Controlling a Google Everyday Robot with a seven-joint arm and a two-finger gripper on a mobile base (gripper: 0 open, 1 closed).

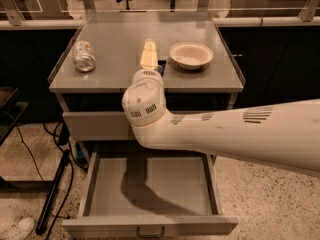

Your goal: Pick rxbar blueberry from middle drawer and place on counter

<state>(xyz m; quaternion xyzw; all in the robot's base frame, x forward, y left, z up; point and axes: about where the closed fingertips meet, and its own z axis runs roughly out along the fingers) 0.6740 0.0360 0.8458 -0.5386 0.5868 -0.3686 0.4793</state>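
Observation:
The rxbar blueberry (160, 67) lies on the counter (115, 39) between the can and the bowl; only a dark sliver of it shows beside my wrist. My gripper (148, 51) reaches out over the counter just left of the bar, pointing away from the camera. The middle drawer (150, 186) is pulled wide open below, and its grey floor holds nothing but the arm's shadow. My thick white arm (225, 131) crosses in front of the cabinet from the right.
A crushed silver can (84, 55) lies at the counter's left. A cream bowl (190, 55) stands at its right. The upper drawer (95, 124) is closed. Dark cables and a stand (52, 194) lie on the floor left of the open drawer.

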